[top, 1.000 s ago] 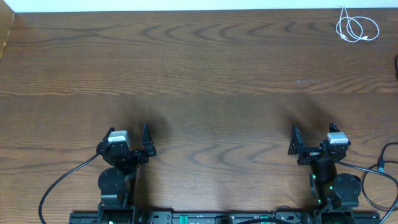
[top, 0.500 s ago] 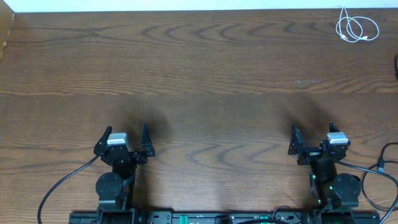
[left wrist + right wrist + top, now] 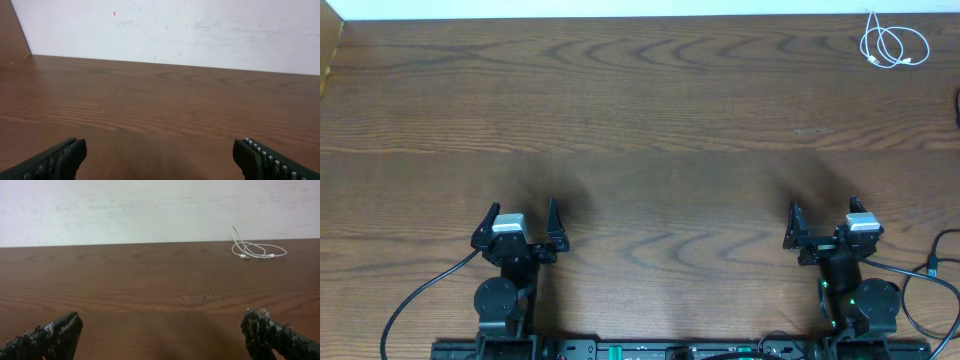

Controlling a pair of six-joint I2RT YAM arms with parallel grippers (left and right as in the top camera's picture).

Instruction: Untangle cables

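Observation:
The white cable (image 3: 892, 45) lies in loose loops at the far right corner of the wooden table (image 3: 650, 120), with small plug ends. It also shows in the right wrist view (image 3: 257, 250), far ahead and to the right. A thin black cord is clearly in view. My left gripper (image 3: 521, 214) is open and empty near the front left edge; its wrist view (image 3: 160, 150) shows only bare wood between the fingers. My right gripper (image 3: 823, 211) is open and empty near the front right edge, far from the white cable, with bare wood between its fingers in its wrist view (image 3: 162, 330).
A white wall (image 3: 150, 210) stands behind the table's far edge. Thick black arm wires (image 3: 420, 295) curl at the front left and front right (image 3: 930, 268). A dark object (image 3: 957, 105) pokes in at the right edge.
My left gripper's jaws have stayed open. The right gripper and the white cable have not moved.

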